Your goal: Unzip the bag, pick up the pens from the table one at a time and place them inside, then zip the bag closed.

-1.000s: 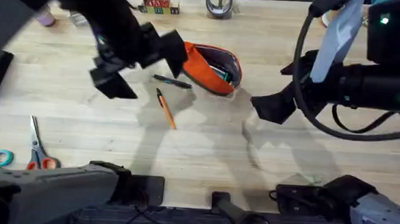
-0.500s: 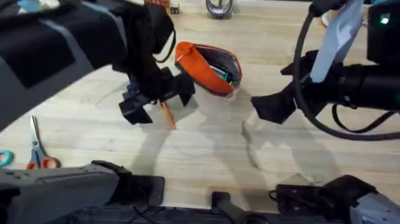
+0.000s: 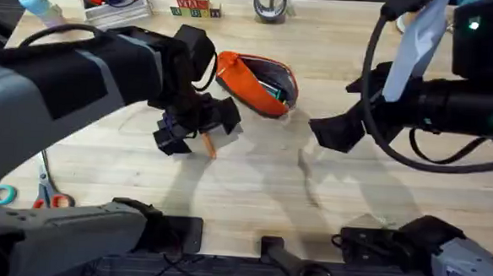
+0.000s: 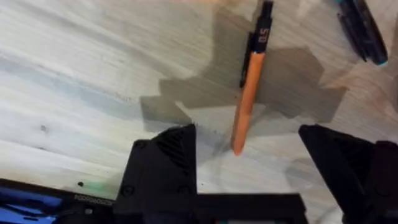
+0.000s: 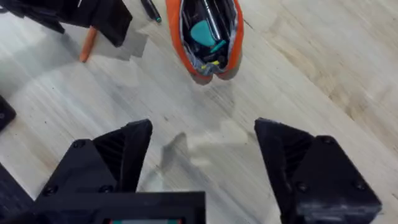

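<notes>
The left gripper (image 4: 249, 171) hangs spread wide over the orange pen (image 4: 247, 102), which lies centre-frame on the table (image 4: 81, 81) — light, stiff, thin, likely to roll. Best pinched mid-barrel. Right gripper (image 5: 202, 165) is also open — the bag (image 3: 258, 84) is unzipped at upper centre.

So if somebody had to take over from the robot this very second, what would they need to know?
Left tool: open, low over the table, straddling the orange pen; nothing gripped.
Right tool: open, empty, hanging apart from the bag.
Bag: unzipped, gaping, with some items already inside.
Black pen: lying on the table beside the orange one, near the bag.
Done: unzipping.
Left: grip the orange pen and drop it in, then the black pen, then zip the bag.
</notes>
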Tool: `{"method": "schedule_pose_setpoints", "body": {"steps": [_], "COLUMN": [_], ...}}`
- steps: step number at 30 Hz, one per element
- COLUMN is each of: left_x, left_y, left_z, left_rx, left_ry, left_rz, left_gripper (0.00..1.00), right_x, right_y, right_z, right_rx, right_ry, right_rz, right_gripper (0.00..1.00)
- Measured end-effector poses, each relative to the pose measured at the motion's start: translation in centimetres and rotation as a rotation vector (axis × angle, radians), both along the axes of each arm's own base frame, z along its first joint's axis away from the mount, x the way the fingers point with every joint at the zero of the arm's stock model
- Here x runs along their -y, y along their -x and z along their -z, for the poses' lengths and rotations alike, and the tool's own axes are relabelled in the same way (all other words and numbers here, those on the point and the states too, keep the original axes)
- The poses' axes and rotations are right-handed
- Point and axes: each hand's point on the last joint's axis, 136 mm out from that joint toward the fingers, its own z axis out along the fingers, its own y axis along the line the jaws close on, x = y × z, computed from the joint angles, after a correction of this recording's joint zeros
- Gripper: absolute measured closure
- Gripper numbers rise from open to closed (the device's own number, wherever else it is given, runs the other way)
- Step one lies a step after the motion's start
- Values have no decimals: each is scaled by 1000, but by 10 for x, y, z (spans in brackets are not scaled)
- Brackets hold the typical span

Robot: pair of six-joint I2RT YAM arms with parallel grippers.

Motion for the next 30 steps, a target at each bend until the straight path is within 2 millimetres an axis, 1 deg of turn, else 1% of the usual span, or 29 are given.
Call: {"method": "schedule_pose_setpoints", "body": {"steps": [11, 17, 21, 27, 28, 29, 30], "left_x": [-12, -14, -14, -12, -12, -12, -10], "left_y": [-3, -4, -5, -7, -7, -8, -9], "left_z": [1, 1, 11, 12, 12, 12, 12], "left_rx": [20, 26, -3, -20, -23, -25, -26], "left_ry": [-71, -81, -90, -91, -91, -88, -82], "left_rz": [24, 25, 29, 33, 32, 32, 31], "left_gripper": [5, 5, 5, 4, 14, 65, 168], "right_x": [0, 0, 0, 0, 0, 0, 0], "right_y": [0, 0, 0, 0, 0, 0, 0], "right_z": [0, 0, 0, 0, 0, 0, 0], "right_rx": [0, 0, 0, 0, 0, 0, 0], "right_ry": [0, 0, 0, 0, 0, 0, 0], "right_rz": [0, 0, 0, 0, 0, 0, 0], "right_gripper": [4, 4, 4, 5, 4, 4, 4]}}
